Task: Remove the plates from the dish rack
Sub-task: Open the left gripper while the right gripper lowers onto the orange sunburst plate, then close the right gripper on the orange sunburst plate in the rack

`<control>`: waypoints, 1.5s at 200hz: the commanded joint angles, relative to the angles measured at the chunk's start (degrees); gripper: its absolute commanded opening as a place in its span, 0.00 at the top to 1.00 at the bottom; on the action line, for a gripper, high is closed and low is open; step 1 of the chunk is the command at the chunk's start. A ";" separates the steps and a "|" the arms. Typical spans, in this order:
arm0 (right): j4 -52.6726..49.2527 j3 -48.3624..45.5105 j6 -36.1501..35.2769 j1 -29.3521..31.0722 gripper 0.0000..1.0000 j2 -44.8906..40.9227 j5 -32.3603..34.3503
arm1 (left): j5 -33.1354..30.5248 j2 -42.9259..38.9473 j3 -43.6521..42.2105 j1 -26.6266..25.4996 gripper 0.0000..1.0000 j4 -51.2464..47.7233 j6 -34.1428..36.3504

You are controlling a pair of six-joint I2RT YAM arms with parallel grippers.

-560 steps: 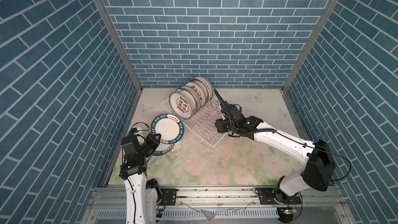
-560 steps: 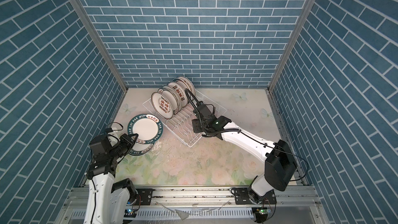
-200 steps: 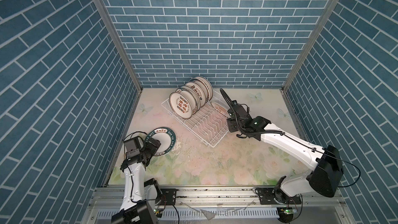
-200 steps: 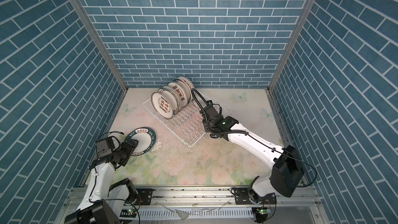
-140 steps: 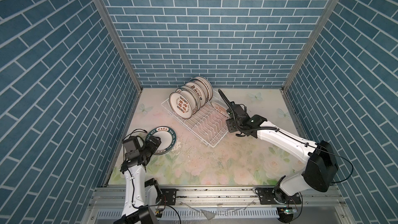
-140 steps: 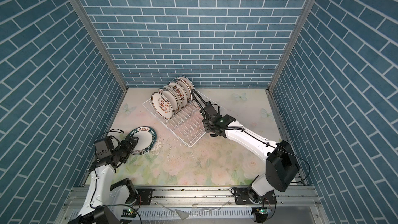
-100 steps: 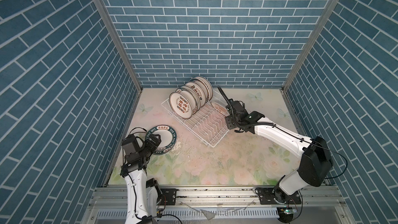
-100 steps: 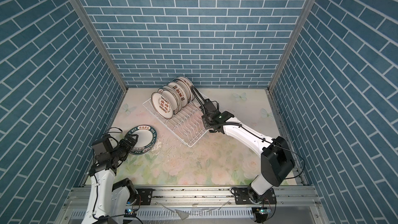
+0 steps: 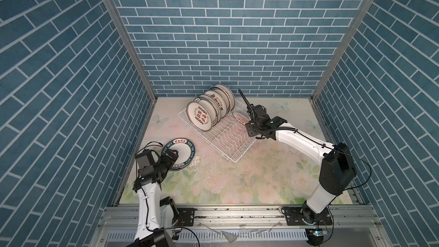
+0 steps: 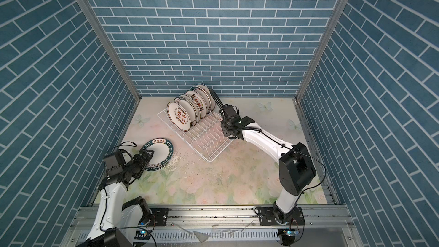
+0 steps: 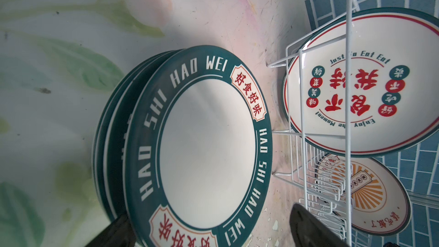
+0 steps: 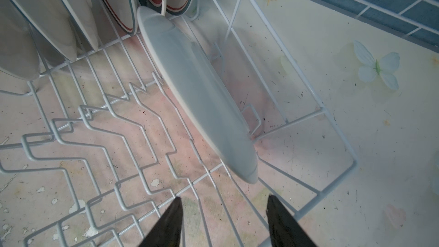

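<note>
From the right wrist camera, the right gripper [image 12: 224,201] hangs empty, jaws part open, just short of a plate [image 12: 197,96] leaning askew across the rack [image 12: 305,116] wires. I reckon a bite on that slanted rim could slip, or shove it into the upright plates [image 12: 111,3] beside it.

From the left wrist camera, the left gripper [image 11: 209,212] gapes wide, released, straddling the stack [image 11: 209,139] on the table; a careless pull-back might nudge it.

In a top view, the table [image 9: 237,181] wears a scuffed floral sheet flecked with chips, boxed by blue brick walls [image 9: 225,32].
</note>
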 commanded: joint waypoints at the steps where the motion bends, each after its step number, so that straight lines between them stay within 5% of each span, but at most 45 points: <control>1: 0.34 1.93 -2.14 -0.53 0.42 0.78 -1.16 | -2.30 -0.96 0.19 -0.20 0.01 -1.88 1.12; 94: 1.30 3.85 -4.63 -1.93 0.42 3.56 -2.89 | -8.71 -0.56 1.93 -0.19 0.01 -7.03 1.55; 149: 2.17 10.33 -8.08 -2.94 0.43 10.68 -0.73 | -6.19 -4.52 2.61 -0.16 0.01 -7.16 0.40; 169: 4.04 11.69 -9.49 -3.11 0.48 12.57 0.12 | -4.64 -5.49 3.17 -0.16 0.01 -7.25 0.46; 203: 6.36 12.20 -10.99 -3.25 0.69 14.31 0.48 | -0.62 -6.44 2.80 -0.93 0.01 -4.50 0.46; 267: 6.54 8.72 -11.47 -3.27 0.99 10.71 1.30 | -2.89 -3.76 4.62 -12.66 0.01 0.36 2.21; 300: 7.23 6.63 -12.38 -3.27 1.00 5.90 1.71 | -10.45 -1.32 7.63 -23.08 0.01 0.99 5.58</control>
